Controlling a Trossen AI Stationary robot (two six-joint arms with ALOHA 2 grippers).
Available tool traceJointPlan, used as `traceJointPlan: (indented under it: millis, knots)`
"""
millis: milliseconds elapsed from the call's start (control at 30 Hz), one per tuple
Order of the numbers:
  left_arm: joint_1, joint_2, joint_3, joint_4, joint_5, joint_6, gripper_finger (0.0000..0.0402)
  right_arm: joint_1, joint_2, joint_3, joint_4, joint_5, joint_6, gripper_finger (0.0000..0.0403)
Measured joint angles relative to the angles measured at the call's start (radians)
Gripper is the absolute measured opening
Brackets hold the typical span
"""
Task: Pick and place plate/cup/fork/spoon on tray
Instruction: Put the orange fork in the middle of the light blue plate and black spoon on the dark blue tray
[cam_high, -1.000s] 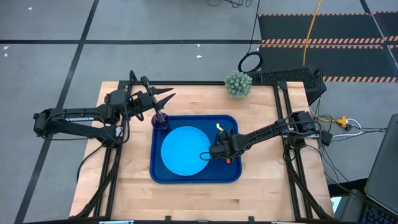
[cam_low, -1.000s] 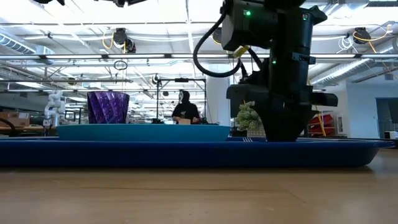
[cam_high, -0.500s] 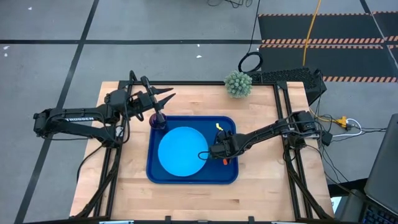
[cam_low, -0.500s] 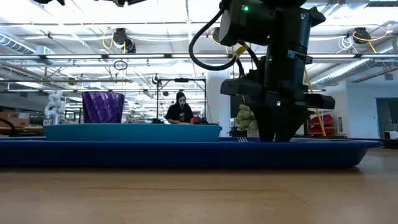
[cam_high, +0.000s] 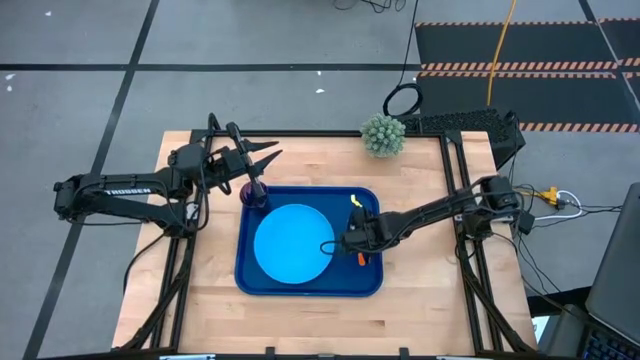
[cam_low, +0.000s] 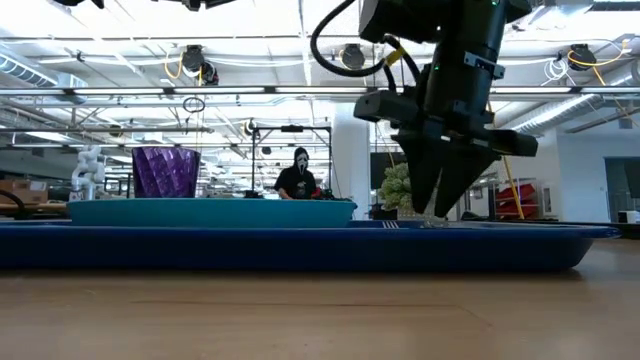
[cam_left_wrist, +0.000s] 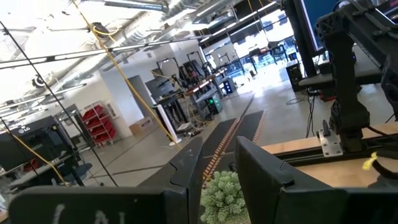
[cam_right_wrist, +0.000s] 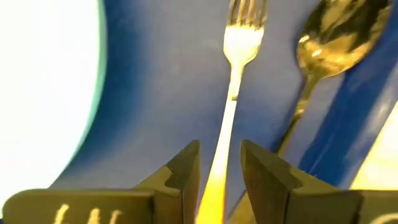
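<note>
The dark blue tray (cam_high: 300, 287) lies mid-table and holds the light-blue plate (cam_high: 292, 243), with the purple cup (cam_high: 256, 192) upright in its far left corner. The fork (cam_right_wrist: 235, 74) and the spoon (cam_right_wrist: 323, 31) lie side by side on the tray floor to the right of the plate. The fork's orange handle (cam_high: 361, 259) shows behind my right gripper. My right gripper (cam_right_wrist: 219, 155) is open just above the tray (cam_low: 300, 245), with one finger on either side of the fork's handle. My left gripper (cam_high: 272, 153) is open and empty above the table, beyond the cup.
A small green plant (cam_high: 383, 134) stands at the table's far edge, right of centre. Bare wood lies left, right and in front of the tray. In the low view a person (cam_low: 298, 180) sits in the room far behind the table.
My right gripper has risen a little off the tray floor, and the fork stays lying on the tray. The tray has slid slightly toward the table's left edge, with the plate and cup on it.
</note>
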Motion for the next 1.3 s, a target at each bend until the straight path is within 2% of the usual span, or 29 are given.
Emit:
traceJointPlan:
  millis: [1300]
  knots:
    - [0.0,0.0,0.0,0.0,0.0,0.0,0.0097,0.052,0.018,-0.064,0.12,-0.002,0.081,0.0105]
